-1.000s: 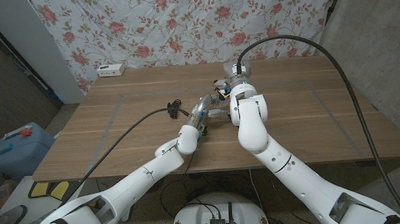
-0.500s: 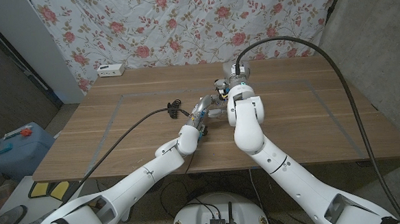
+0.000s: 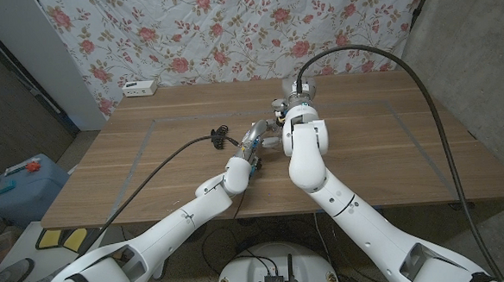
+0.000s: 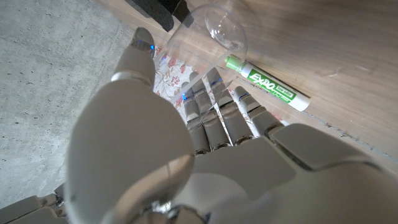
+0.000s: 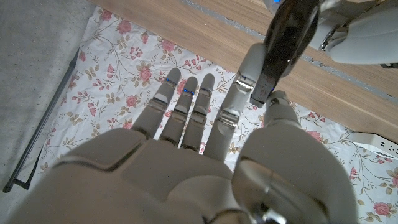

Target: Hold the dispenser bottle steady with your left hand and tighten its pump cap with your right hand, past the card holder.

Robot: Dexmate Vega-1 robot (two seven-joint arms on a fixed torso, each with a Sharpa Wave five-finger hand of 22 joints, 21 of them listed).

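Note:
In the left wrist view the clear dispenser bottle [image 4: 208, 31] stands on the wood between the thumb and the fingers of my left hand [image 4: 186, 143], which grips it. Its dark pump cap [image 5: 283, 43] shows in the right wrist view, pinched between the thumb and a finger of my right hand [image 5: 186, 162]; the other fingers stand straight beside it. In the head view both hands meet at the table's middle, left hand [image 3: 265, 133] just short of the right hand [image 3: 292, 104], and the right forearm hides most of the bottle. I cannot make out the card holder.
A green marker [image 4: 267, 84] lies on the table [image 3: 149, 155] beside the bottle. A white power strip [image 3: 139, 88] sits at the far left edge. A black cable [image 3: 179, 149] runs across the left half of the table. A flowered cloth [image 3: 229, 30] hangs behind.
My right forearm has swung a little to the left while its hand stays at the pump cap. The left arm and the bottle have kept their place.

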